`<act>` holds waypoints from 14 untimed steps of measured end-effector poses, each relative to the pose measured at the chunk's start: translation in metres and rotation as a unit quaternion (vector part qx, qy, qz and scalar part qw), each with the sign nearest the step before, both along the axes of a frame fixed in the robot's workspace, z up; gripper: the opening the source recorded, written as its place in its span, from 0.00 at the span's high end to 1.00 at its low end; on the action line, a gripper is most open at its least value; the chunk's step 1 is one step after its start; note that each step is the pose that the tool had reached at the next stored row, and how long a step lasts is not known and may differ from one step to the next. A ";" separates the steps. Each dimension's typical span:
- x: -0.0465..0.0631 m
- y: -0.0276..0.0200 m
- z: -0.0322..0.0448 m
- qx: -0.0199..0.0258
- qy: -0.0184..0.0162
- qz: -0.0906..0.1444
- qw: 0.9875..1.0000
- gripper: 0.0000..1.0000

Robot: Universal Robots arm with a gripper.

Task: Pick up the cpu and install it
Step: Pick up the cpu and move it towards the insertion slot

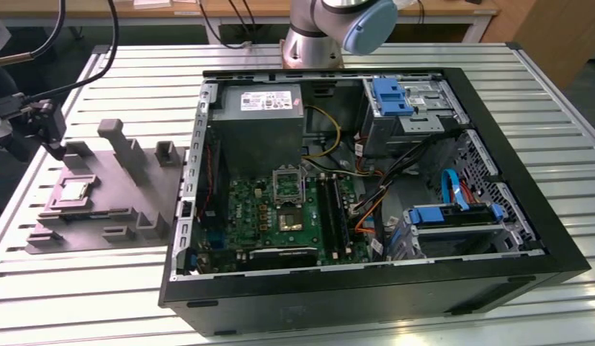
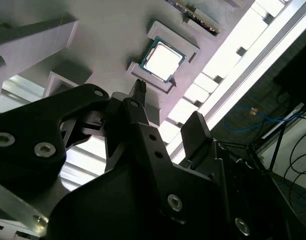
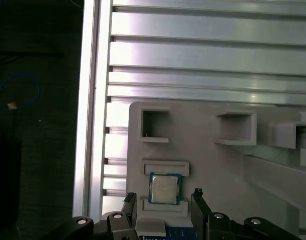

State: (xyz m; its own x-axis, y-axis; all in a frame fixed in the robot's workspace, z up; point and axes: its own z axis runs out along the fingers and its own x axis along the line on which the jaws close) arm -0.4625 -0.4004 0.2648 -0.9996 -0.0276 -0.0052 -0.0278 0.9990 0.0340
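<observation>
The cpu (image 1: 73,191) is a small silver square chip lying flat in a recess of the grey plastic fixture (image 1: 124,194) at the exterior view's left. My gripper (image 1: 52,146) hangs above it, a little apart and not touching. In the first wrist view the cpu (image 3: 164,189) shows between the two black fingertips (image 3: 130,200), and my gripper (image 3: 164,196) is open and holds nothing. The second wrist view has the cpu (image 2: 164,61) beyond the open gripper (image 2: 167,101). The motherboard socket (image 1: 289,184) sits inside the open computer case (image 1: 528,238).
The fixture (image 3: 208,165) has upright blocks (image 1: 118,140) and square pockets (image 3: 154,125) around the chip. It rests on a ribbed aluminium table (image 1: 105,288) whose edge (image 3: 90,100) runs close by. Cables (image 1: 403,173), drive bays (image 1: 452,216) and a power supply (image 1: 264,115) crowd the case.
</observation>
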 end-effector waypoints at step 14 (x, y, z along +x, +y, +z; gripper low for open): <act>0.000 0.0000 -0.0018 0.000 0.000 0.000 1.000 0.38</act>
State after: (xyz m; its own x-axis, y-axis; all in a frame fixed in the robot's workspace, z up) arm -0.4624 -0.4004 0.2630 -0.9996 -0.0276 -0.0056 -0.0278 0.9990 0.0341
